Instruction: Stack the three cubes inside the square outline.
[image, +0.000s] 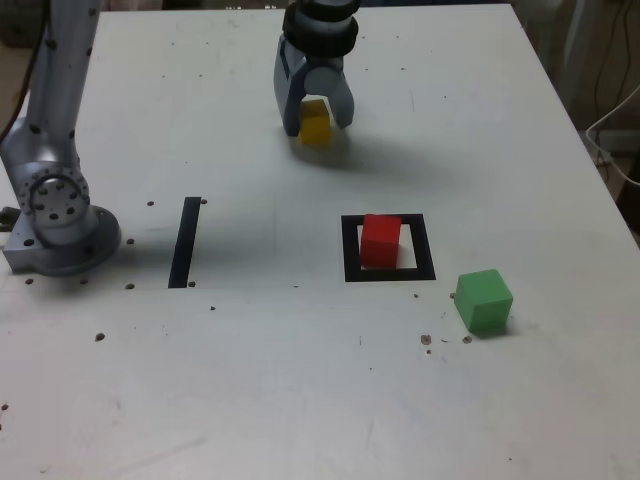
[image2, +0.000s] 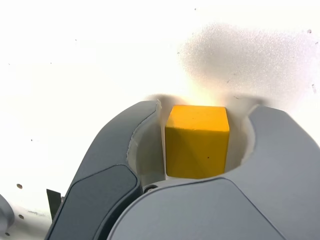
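My gripper (image2: 200, 150) brackets the yellow cube (image2: 196, 142) at the table's far side, jaws closed onto its sides, so I can call it gripped. It looks light, rigid and smooth; opposite flat faces are the hold. Equal-sided, it has no long axis and sits flat, well apart from the red cube (image: 380, 240) in the square outline (image: 350, 262).

The claw (image: 317, 122) straddles the yellow cube (image: 314, 124) on the bench (image: 300, 400); the red cube (image: 380, 240) sits inside the square outline (image: 350, 250).
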